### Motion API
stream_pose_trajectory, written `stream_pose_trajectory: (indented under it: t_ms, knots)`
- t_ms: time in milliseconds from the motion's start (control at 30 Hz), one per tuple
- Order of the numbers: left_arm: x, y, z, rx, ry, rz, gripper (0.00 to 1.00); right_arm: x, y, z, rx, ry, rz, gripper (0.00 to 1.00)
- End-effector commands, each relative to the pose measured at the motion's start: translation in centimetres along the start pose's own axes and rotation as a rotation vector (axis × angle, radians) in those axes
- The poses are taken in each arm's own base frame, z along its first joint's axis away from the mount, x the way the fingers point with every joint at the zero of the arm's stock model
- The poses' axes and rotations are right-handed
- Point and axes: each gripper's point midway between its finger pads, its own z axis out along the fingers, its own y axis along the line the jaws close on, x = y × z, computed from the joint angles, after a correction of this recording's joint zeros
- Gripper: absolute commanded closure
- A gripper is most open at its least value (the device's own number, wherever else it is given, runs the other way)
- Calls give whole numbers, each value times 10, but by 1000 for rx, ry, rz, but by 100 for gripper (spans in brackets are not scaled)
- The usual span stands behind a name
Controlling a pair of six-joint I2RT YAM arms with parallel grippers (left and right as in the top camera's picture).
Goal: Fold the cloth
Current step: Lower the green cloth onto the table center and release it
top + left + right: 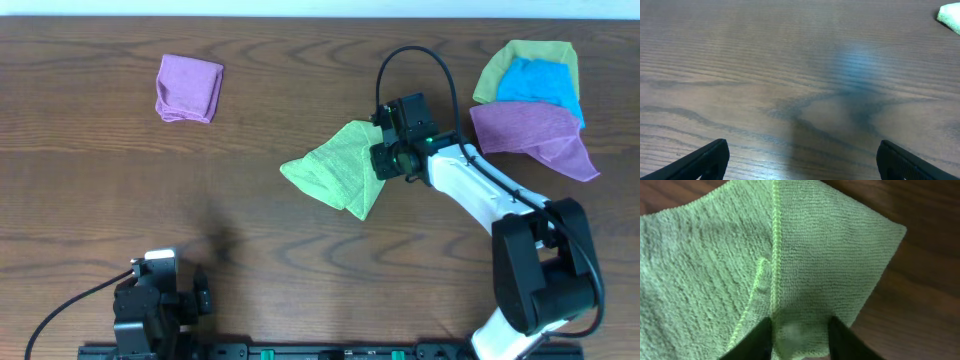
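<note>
Logging one lime-green cloth [338, 172], lying crumpled mid-table, its long axis running left to right. The right gripper [385, 158] is straddling its right corner, jaws narrow with fabric between them; I am unable to tell whether they are biting. The left gripper [802, 145] is hanging wide open, well apart, so the right arm is nearer.

A small purple cloth [189, 88] lay folded at the far left of the wooden table [300, 260]. At the far right sat a pile: green cloth [530, 50] at the bottom, blue cloth [540, 85] on it, second purple cloth [525, 130] overlapping the near edge.
</note>
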Motion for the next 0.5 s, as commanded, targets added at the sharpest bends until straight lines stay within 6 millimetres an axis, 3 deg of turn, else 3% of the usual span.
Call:
stream_pose_trajectory:
  t_ms: [0, 200, 367, 467]
  knots:
    - [4, -2, 1, 9, 11, 11, 5, -4, -3, -1, 31, -11, -17, 74]
    - [4, -2, 1, 9, 11, 11, 5, -7, -8, -1, 61, -22, -18, 99]
    - [4, -2, 1, 9, 11, 11, 5, -15, -14, -9, 99, -48, -17, 99]
    - [4, -2, 1, 9, 11, 11, 5, -33, -22, -25, 156, -112, -14, 99]
